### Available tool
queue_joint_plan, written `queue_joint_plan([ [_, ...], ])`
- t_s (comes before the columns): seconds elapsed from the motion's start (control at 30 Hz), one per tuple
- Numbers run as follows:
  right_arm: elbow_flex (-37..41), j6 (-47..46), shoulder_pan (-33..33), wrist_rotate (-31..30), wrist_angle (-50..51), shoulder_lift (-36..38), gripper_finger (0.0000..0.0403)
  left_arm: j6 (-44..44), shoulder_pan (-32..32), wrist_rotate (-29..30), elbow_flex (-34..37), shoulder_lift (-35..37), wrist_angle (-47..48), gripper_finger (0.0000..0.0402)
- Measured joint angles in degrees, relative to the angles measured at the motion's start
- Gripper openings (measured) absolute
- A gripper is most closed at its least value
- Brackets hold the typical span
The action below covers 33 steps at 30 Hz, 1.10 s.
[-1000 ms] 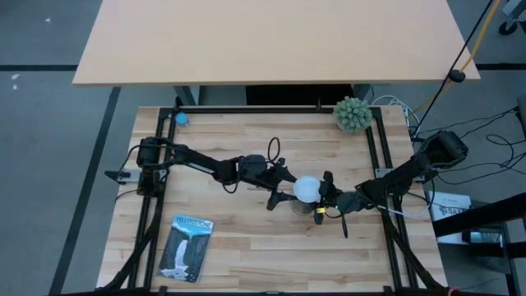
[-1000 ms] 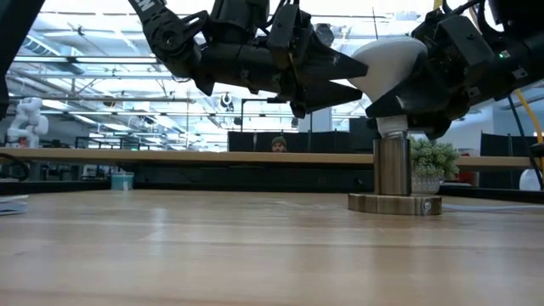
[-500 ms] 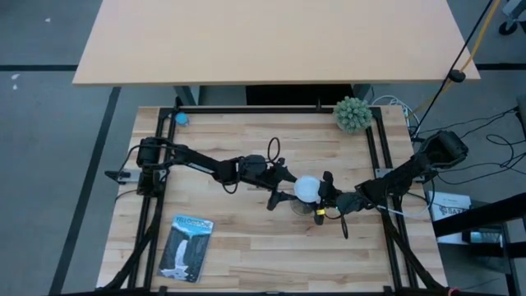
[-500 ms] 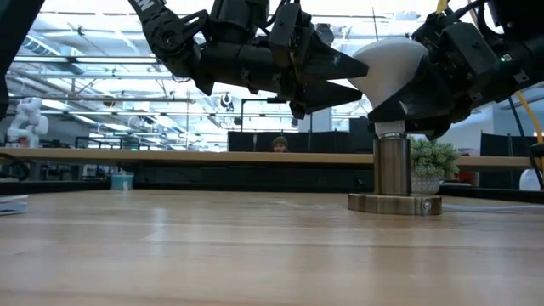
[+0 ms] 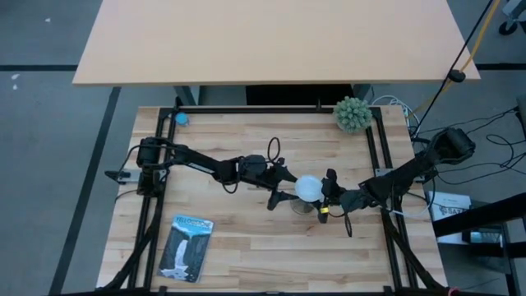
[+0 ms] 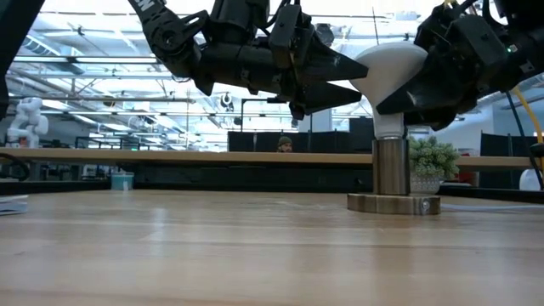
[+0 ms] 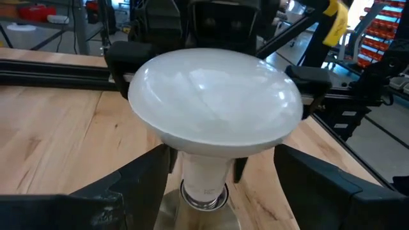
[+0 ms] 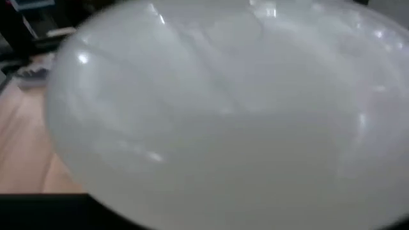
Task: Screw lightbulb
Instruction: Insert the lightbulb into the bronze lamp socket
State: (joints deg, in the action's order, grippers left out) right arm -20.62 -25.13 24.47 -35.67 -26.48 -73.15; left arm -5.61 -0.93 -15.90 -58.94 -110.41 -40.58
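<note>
The white lightbulb point(image 5: 309, 188) stands nearly upright over a metal socket point(image 6: 391, 166) on a round flat base point(image 6: 393, 204) at the table's middle. Its pale neck point(image 7: 204, 171) and screw thread point(image 7: 203, 195) sit at the socket's mouth. My right gripper point(image 5: 327, 196) is to the right of the bulb and is part open under its globe, which fills the right wrist view point(image 8: 217, 115). My left gripper point(image 5: 288, 191) is to the left of the bulb and open. Its fingers point(image 7: 121, 191) stand on either side of the neck without touching it. My right gripper has the bulb's neck between its two fingers point(image 7: 120, 61), one on each side. It comes about level from the table's right side. The bulb is nearly upright, globe up, with its thread at the socket's mouth.
A green plant ball point(image 5: 353, 113) sits at the far right corner and a small blue thing point(image 5: 182, 117) at the far left. A flat packet point(image 5: 185, 247) lies near the front left. Black frame rails point(image 5: 374, 148) run along the table's sides.
My right gripper has tipped the bulb from a lean toward the left arm to nearly upright over the socket, and its arm has shifted a little toward the table's right edge. My left gripper has stayed open beside the bulb.
</note>
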Motion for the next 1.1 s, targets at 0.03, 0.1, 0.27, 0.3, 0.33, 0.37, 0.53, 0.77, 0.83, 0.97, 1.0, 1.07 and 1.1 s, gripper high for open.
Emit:
queue_joint_plan([
  [0.03,0.0,-0.81,0.0,0.25,0.9,0.29,0.0214,0.0,0.0,0.0,0.0,0.0,0.0,0.0284],
  [0.1,0.0,-2.07,0.0,1.6,2.13,0.53,0.0214,0.0,0.0,0.0,0.0,0.0,-0.01,0.0284],
  [0.27,0.0,-2.7,0.02,3.2,1.99,0.53,0.0214,0.0,0.0,0.22,0.0,0.0,-0.02,0.0284],
  [0.3,0.0,-2.67,0.0,3.2,1.95,0.53,0.0214,0.02,0.0,0.29,0.0,0.0,-0.02,0.0284],
  [0.33,0.0,-2.54,0.0,3.2,1.8,0.53,0.0214,0.02,0.0,0.31,0.0,0.0,-0.02,0.0284],
  [0.37,0.0,-2.42,0.0,3.2,1.69,0.53,0.0214,0.0,0.0,0.33,0.0,0.0,-0.02,0.0284],
  [0.53,0.0,-2.32,0.0,4.44,1.67,0.53,0.0214,0.0,0.0,0.32,0.0,0.0,-0.01,0.0284],
  [0.77,0.0,-2.65,0.0,4.51,1.58,0.53,0.0214,0.02,0.0,0.33,0.0,0.0,0.02,0.0284],
  [0.83,0.0,-2.69,0.0,4.52,1.65,0.53,0.0214,0.02,0.0,0.33,0.0,0.0,0.02,0.0284],
  [0.97,0.0,-2.7,0.0,4.54,2.68,0.53,0.0214,0.02,0.0,0.31,0.0,0.0,0.04,0.0284],
  [1.0,0.0,-2.72,0.0,4.54,2.8,0.53,0.0214,0.02,0.0,0.31,0.0,0.0,0.04,0.0284],
  [1.07,0.0,-2.7,0.0,4.54,2.8,0.53,0.0214,0.02,0.0,0.31,0.0,0.0,0.04,0.0284],
  [1.1,0.0,-2.7,0.0,4.54,2.8,0.53,0.0214,0.02,0.0,0.31,0.0,0.0,0.04,0.0284],
])
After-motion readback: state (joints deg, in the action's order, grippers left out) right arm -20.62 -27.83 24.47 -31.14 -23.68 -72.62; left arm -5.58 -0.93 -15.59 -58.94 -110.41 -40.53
